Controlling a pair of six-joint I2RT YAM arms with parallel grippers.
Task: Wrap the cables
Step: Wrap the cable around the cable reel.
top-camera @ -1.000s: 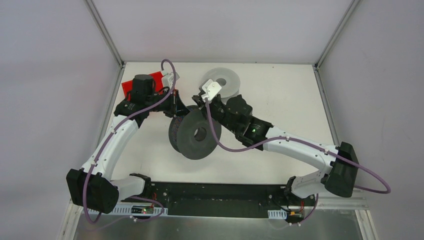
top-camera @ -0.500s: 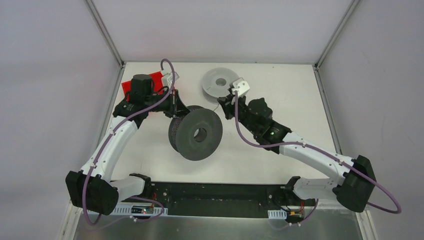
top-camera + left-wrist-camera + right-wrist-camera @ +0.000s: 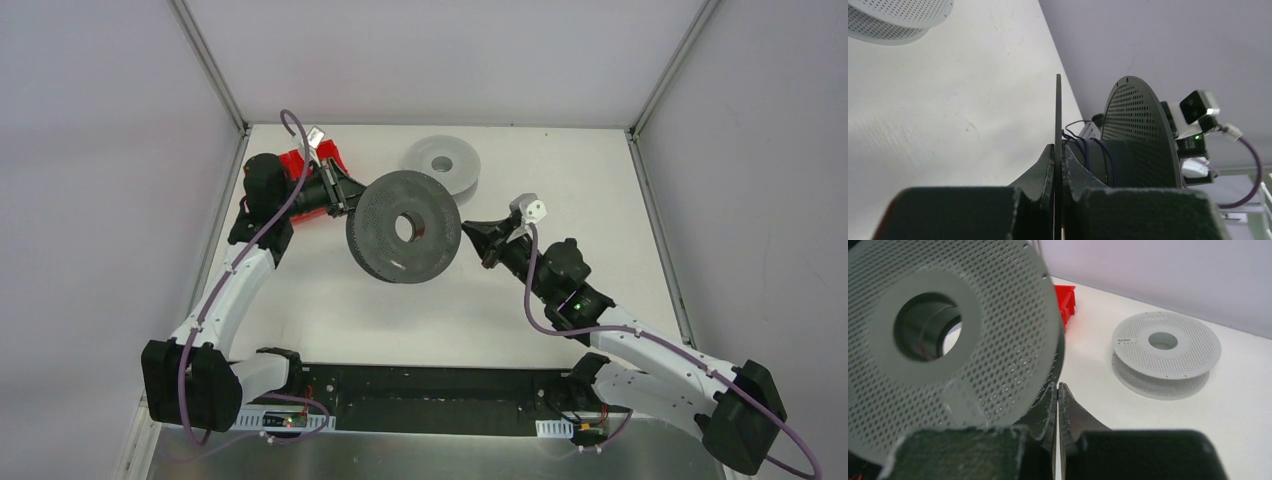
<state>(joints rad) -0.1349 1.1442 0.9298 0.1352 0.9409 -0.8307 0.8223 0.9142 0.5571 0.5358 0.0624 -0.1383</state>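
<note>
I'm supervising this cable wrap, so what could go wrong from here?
The left gripper pinches the spool only by its thin flange edge, so it could twist or slip. The few cable turns on the hub look loose and might slide off. The shut right gripper sits close to the flange and could knock it.

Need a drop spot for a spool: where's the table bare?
Bare: the table right of the light spool, past the right gripper; also the near strip between dark spool and base rail. Crowded: far left, red bin, left gripper, both spools.
</note>
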